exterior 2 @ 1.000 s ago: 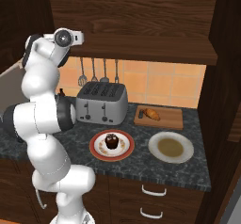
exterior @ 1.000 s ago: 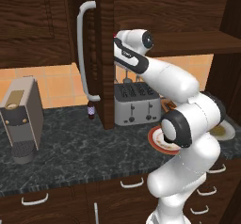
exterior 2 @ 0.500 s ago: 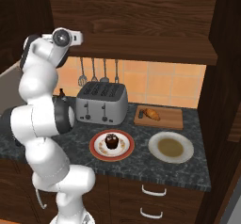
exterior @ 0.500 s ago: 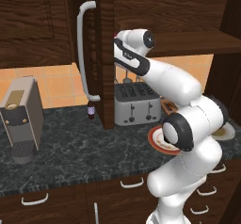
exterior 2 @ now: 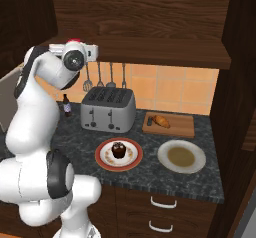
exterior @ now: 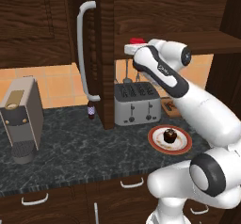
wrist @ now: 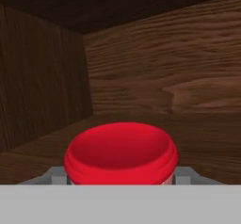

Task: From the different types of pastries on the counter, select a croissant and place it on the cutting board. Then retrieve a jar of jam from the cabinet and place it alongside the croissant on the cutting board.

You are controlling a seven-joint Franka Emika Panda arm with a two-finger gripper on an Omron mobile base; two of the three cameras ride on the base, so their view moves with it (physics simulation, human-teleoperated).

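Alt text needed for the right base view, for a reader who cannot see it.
The croissant lies on the cutting board right of the toaster. In front, a cupcake sits on a red-rimmed plate beside a cream plate; the white arm reaches up left.

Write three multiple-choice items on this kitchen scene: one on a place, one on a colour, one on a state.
1. Where does the croissant lie?
A. on the cutting board
B. on the toaster
C. on the cream plate

2. What colour is the jam jar's lid?
A. green
B. red
C. white

3. How is the cabinet door?
A. shut
B. swung open
C. removed

Key: 1 A, it rests on the board beside the toaster. 2 B, red in the hand view, between the fingers. 3 B, its handle faces sideways and the cabinet interior shows.
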